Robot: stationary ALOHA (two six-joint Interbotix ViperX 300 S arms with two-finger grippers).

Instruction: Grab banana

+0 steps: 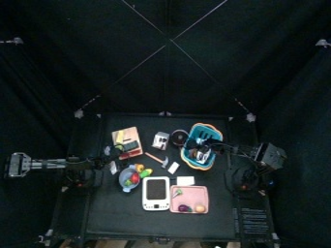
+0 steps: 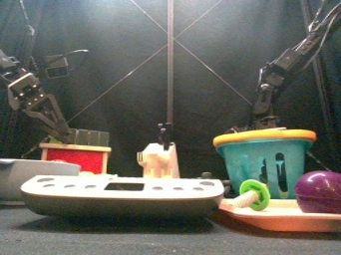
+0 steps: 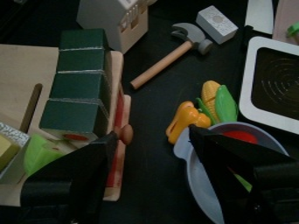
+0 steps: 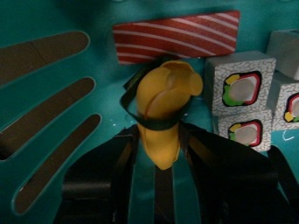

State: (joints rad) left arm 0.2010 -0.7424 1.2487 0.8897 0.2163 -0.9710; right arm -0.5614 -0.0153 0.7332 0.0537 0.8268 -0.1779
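Observation:
The banana (image 4: 163,103) is yellow and slightly curved. It lies inside the teal oval basket (image 4: 52,105), which stands at the table's back right (image 1: 204,138) and shows in the front view (image 2: 266,159). My right gripper (image 4: 163,131) reaches into the basket from the right (image 1: 207,150). Its jaws press on both sides of the banana's middle. The banana is hidden in the top and front views. My left gripper (image 3: 158,166) is open and empty at the left (image 1: 111,171), over the edge of a bowl.
A bowl with a multicoloured heap (image 3: 228,144) lies by the left gripper, beside a toy hammer (image 3: 176,52) and green blocks on a wooden board (image 3: 76,87). A white toy cooktop and a pink tray (image 1: 191,200) sit at the front. A red-striped piece (image 4: 176,39) and white boxes (image 4: 246,96) lie beside the banana.

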